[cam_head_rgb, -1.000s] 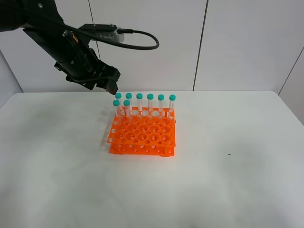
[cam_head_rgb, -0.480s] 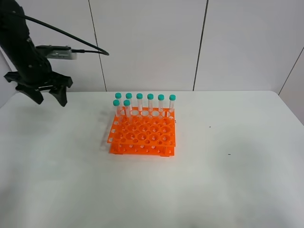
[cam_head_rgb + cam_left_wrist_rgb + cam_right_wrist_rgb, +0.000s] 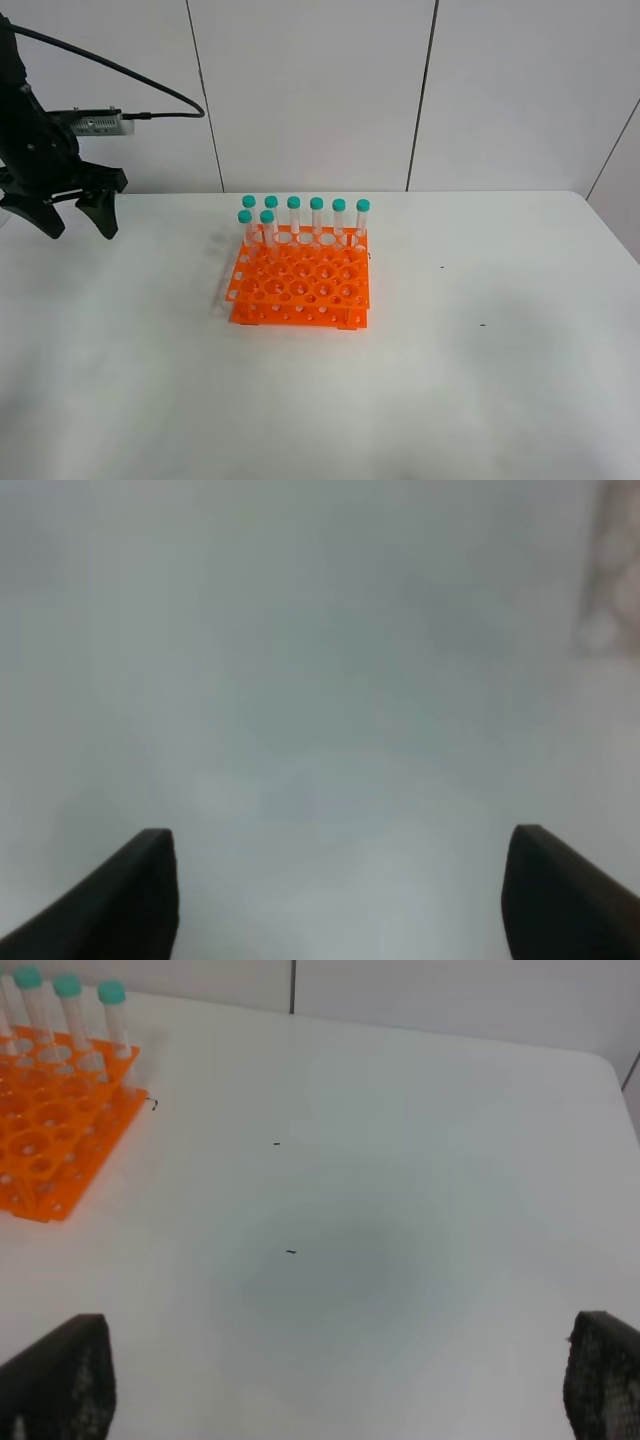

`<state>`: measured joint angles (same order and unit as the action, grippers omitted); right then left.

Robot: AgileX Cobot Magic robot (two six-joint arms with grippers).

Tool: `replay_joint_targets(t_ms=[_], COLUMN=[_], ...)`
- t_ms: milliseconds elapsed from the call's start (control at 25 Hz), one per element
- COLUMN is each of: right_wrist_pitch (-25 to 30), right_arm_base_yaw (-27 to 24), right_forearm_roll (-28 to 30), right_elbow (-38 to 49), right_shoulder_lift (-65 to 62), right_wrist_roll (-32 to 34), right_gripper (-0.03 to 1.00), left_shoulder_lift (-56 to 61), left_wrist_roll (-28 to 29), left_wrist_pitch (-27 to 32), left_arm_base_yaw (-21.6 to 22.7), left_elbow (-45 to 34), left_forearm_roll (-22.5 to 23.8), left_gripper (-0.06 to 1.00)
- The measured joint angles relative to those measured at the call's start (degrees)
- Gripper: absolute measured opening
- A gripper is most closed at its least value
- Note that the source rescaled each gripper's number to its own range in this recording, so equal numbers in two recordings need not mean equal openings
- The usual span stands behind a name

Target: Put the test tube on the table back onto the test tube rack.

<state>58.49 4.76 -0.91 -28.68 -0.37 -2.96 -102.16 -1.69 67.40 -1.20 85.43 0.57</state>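
The orange test tube rack (image 3: 300,290) sits on the white table (image 3: 450,390), a little left of centre. Several teal-capped test tubes (image 3: 316,216) stand upright in its back rows, and I see no tube lying on the table. My left gripper (image 3: 79,232) hangs open and empty over the table's far left edge, well away from the rack. The left wrist view shows its gripper (image 3: 345,890) over blurred white surface, with a corner of the rack at the upper right edge. My right gripper (image 3: 335,1385) is open and empty above bare table, with the rack (image 3: 50,1130) and its tubes (image 3: 68,1000) off to one side.
A black cable (image 3: 150,95) trails from the left arm in front of the white panelled wall (image 3: 320,90). A few tiny dark specks (image 3: 482,324) mark the table to the right of the rack.
My left arm has swung away from the rack's back-left corner to the far left of the table, gripper open all along. The tubes and rack have stayed still.
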Motion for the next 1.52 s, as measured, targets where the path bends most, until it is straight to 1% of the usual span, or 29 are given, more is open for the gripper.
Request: replay_joint_targets(t_ms=[160,240,560,760,840,1080,1280,1520], right_wrist_pitch=[0.0,0.0,0.0,0.0,0.0,0.0,0.0,0.0], right_arm_base_yaw=[0.0,0.0,0.0,0.0,0.0,0.0,0.0,0.0], right_forearm_roll=[0.0,0.0,0.0,0.0,0.0,0.0,0.0,0.0], right_elbow=[0.0,0.0,0.0,0.0,0.0,0.0,0.0,0.0], right_shoulder_lift=[0.0,0.0,0.0,0.0,0.0,0.0,0.0,0.0], right_wrist_roll=[0.0,0.0,0.0,0.0,0.0,0.0,0.0,0.0], right_gripper=[1.00,1.00,1.00,1.00,1.00,1.00,1.00,1.00], left_shoulder_lift=[6.6,10.9,33.6,48.1,53.4,68.7,77.2,83.1], left_wrist_roll=[0.0,0.0,0.0,0.0,0.0,0.0,0.0,0.0], left_wrist_pitch=[0.0,0.0,0.0,-0.1,-1.2,-5.7,-6.8,-6.9], left_arm_base_yaw=[0.0,0.0,0.0,0.0,0.0,0.0,0.0,0.0], left_elbow=[-8.2,-13.7,-34.8,-44.7,-48.3,-56.4,-56.9,-57.1], left_forearm_roll=[0.5,0.6,0.0,-0.2,-0.6,-0.6,-0.6,-0.6], left_gripper=[1.00,1.00,1.00,1.00,1.00,1.00,1.00,1.00])
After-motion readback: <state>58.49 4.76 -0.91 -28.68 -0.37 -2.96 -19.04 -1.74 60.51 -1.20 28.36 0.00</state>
